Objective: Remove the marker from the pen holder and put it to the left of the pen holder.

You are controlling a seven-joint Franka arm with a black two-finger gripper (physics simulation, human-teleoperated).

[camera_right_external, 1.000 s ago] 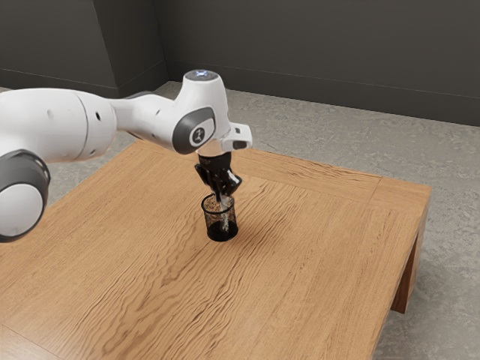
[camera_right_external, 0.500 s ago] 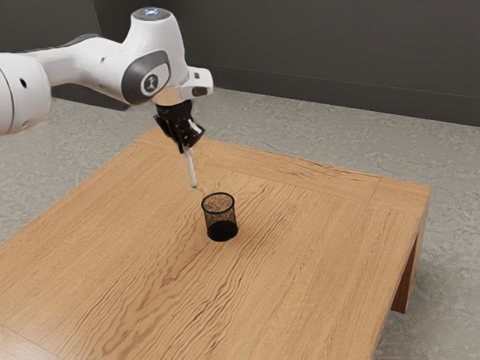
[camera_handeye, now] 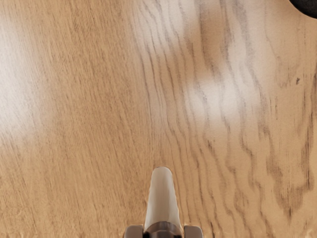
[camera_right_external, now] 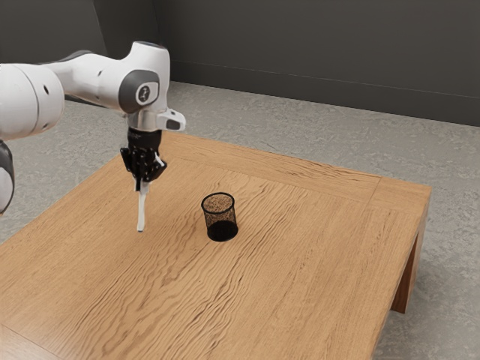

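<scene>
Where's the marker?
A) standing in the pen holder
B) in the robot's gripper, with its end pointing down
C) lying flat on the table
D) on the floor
B: the pale marker hangs down from the gripper, beside the pen holder on the exterior view's left and not inside it.

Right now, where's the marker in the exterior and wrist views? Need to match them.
Exterior view: left of centre, marker pointing down from the gripper.
Wrist view: lower middle, marker running up from the lower edge.
Shared landmark: pen holder, near the exterior view's centre; cut off at the wrist view's upper right corner.
</scene>
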